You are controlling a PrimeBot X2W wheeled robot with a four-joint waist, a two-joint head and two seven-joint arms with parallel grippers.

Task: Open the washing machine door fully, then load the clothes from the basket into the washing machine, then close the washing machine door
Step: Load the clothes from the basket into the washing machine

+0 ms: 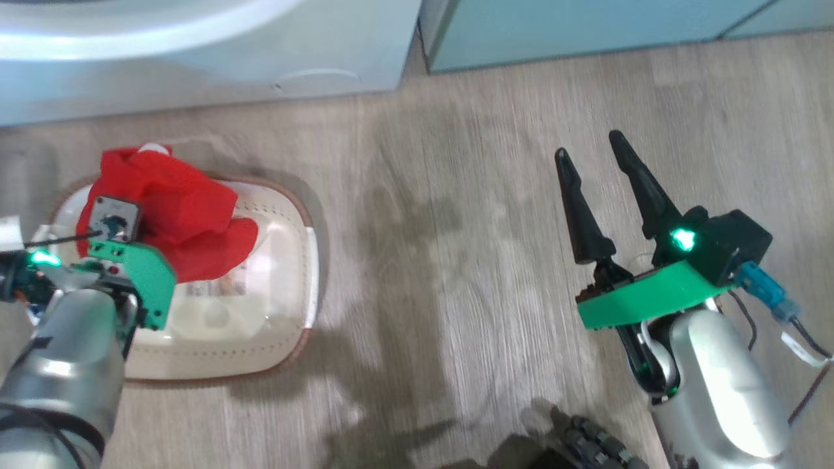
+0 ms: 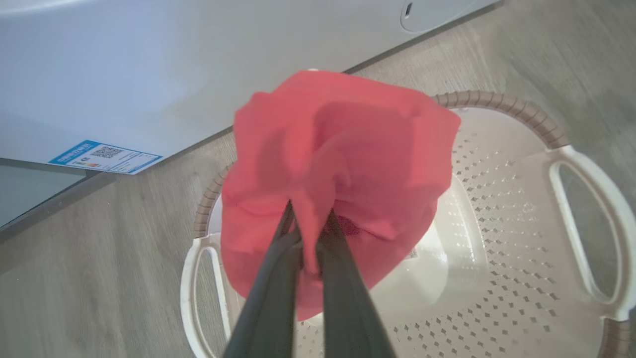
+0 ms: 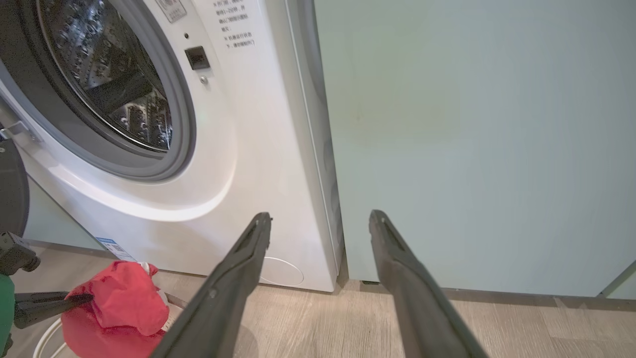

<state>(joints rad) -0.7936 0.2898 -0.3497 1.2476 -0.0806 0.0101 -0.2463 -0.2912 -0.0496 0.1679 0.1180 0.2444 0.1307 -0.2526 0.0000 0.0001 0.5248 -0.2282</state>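
Observation:
My left gripper (image 2: 309, 219) is shut on the clothes (image 2: 348, 149), a bright red bundle pinched between its two dark fingers and held above the cream perforated basket (image 2: 497, 248). From the head, the clothes (image 1: 182, 215) hang over the left part of the basket (image 1: 306, 260), just in front of the washing machine (image 1: 195, 58). My right gripper (image 1: 588, 144) is open and empty over the floor to the right. Its own view shows the right gripper (image 3: 319, 216) facing the washing machine (image 3: 238, 149), with the steel drum (image 3: 114, 84) uncovered and the washing machine door (image 3: 10, 194) swung away at the left edge.
Pale green cabinets (image 3: 472, 149) stand directly right of the washer. A blue label (image 2: 104, 156) and a small round white flap (image 3: 280, 271) sit low on the washer front. Wooden floor (image 1: 443, 260) lies open between the basket and my right arm.

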